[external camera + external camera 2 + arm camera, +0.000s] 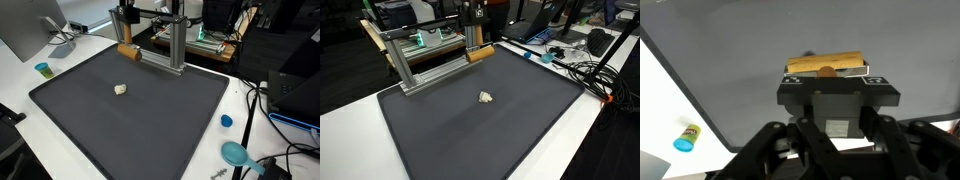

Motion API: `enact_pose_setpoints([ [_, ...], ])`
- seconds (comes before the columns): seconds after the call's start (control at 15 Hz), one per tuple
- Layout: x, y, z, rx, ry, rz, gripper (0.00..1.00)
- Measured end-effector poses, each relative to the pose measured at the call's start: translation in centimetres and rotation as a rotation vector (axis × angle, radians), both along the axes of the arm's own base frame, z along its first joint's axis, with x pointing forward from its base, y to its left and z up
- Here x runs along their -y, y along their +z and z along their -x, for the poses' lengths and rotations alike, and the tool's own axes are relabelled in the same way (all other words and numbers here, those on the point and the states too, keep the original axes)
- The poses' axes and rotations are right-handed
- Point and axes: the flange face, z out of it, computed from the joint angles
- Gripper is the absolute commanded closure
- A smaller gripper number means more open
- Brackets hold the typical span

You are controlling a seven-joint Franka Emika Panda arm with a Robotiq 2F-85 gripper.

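Gripper (126,46) fingers are closed around the upright wooden handle of a small roller, so that its short wooden cylinder (127,52) sticks out sideways below; the wrist view shows the cylinder (827,67) lying level beyond the fingers. It hangs high over the far edge of the black mat (150,120), just beside the metal frame (165,55); it does not touch the mat.

The cylinder looks like tan wood or cork: stiff, light and smooth, with a round dark end face. A round handle can roll or twist in a flat grip, so a hold at the middle, square to the long axis, seems the safest one. It should not crush.

The mat looks matte and slightly grippy, with rounded corners. A small white crumpled scrap (486,97) lies well apart, near the mat's middle, and looks soft. A little blue-capped bottle (685,138) lies off the mat.
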Motion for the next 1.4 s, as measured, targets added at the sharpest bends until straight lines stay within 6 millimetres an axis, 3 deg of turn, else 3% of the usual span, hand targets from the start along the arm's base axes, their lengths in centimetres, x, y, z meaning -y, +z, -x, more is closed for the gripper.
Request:
enact_pose_setpoints([
  [0.27, -0.4, -2.3, -3.3, -0.025, -0.037, 0.021, 0.78],
  [0.53, 0.8, -4.5, -7.0, -0.04, -0.092, -0.003, 0.78],
  [0.6, 1.3, -5.1, -7.7, -0.047, -0.103, -0.008, 0.53],
  [0.67, 1.7, -5.5, -8.1, -0.055, -0.11, -0.009, 0.53],
  [0.73, 2.0, -5.6, -8.4, -0.06, -0.114, -0.008, 0.78],
  [1.0, 2.0, -6.2, -8.6, -0.046, -0.12, -0.018, 0.78],
  [1.4, 2.1, -9.7, -9.5, -0.032, -0.185, -0.07, 0.78],
])
